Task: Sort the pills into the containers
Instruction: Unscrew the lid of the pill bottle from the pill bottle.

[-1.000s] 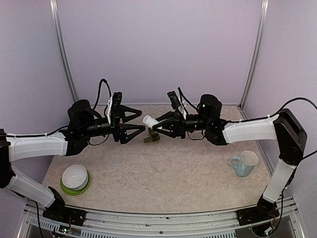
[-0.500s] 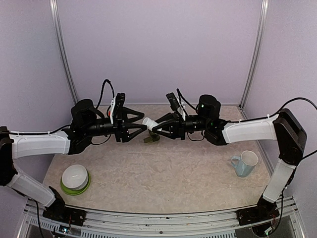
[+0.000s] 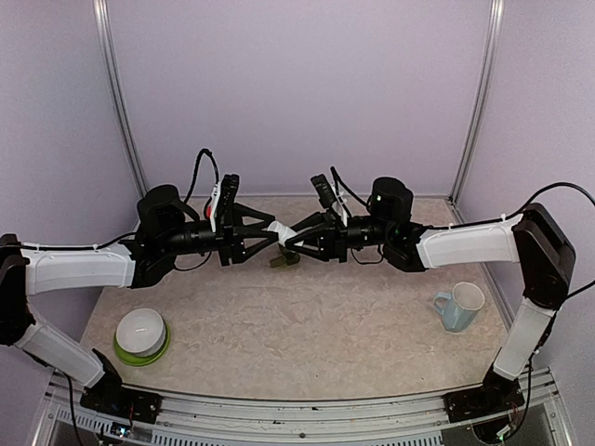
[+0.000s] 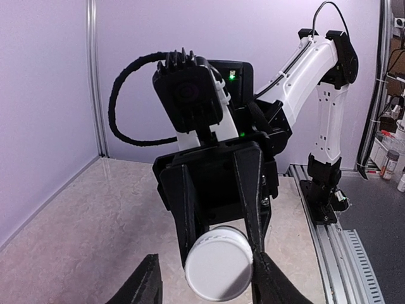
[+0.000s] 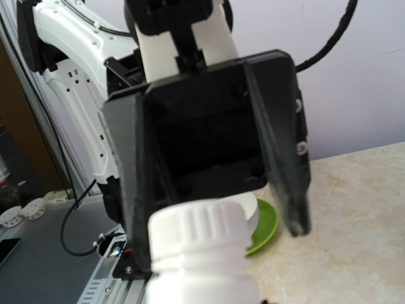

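The two arms meet above the back middle of the table. My right gripper (image 3: 290, 240) is shut on the body of a small white bottle (image 3: 279, 229), held tilted with its cap up and toward the left arm. My left gripper (image 3: 270, 235) is open around the ribbed white cap (image 4: 218, 263). One of its fingers (image 4: 272, 282) touches the cap, the other (image 4: 142, 285) stands apart from it. In the right wrist view the bottle (image 5: 199, 253) fills the bottom. The dark green containers (image 3: 284, 261) lie on the table just below the grippers. The pills are hidden.
A white bowl on a green plate (image 3: 141, 334) sits near the front left. A light blue mug (image 3: 459, 307) stands at the right. Lilac walls with metal posts close off the back and sides.
My left gripper has moved right onto the bottle's cap and its jaws have narrowed around it. The right gripper has held the bottle nearly still.
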Robot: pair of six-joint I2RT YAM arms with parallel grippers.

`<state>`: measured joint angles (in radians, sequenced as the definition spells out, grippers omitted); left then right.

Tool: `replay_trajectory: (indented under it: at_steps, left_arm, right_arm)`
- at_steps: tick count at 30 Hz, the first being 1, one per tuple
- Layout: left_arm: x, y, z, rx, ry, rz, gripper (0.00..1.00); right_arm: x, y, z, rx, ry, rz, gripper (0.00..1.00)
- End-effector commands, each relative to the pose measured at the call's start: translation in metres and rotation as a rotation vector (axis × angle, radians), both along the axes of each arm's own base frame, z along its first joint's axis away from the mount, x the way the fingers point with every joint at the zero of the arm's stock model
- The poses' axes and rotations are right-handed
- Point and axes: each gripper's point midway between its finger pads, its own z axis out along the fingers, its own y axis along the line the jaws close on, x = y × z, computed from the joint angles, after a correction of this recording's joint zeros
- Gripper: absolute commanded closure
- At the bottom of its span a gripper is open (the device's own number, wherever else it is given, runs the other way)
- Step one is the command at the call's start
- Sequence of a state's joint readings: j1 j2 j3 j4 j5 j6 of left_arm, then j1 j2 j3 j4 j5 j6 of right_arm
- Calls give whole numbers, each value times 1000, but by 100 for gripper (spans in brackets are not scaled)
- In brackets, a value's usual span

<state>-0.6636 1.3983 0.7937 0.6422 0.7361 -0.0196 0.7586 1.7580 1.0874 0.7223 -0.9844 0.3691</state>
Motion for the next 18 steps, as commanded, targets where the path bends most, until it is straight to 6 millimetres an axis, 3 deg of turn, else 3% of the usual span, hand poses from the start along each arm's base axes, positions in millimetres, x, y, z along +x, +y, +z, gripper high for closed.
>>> replay_trajectory:
  at_steps: [1,5,8,18]
  left_arm:
    - [-3,-5,13,-24,-28,-27,58]
    - [-4,-7,12,-25,-25,-33,72]
    - [-5,-7,13,-31,-20,-36,76]
    - [18,-4,21,-92,126,106,77]
  right_arm:
    - [-3,5,6,11,-23,22,95]
    - [-2,5,6,12,-26,19,95]
    - [-2,5,6,9,-29,16,95]
    - [7,2,5,-2,-96,-62,96]
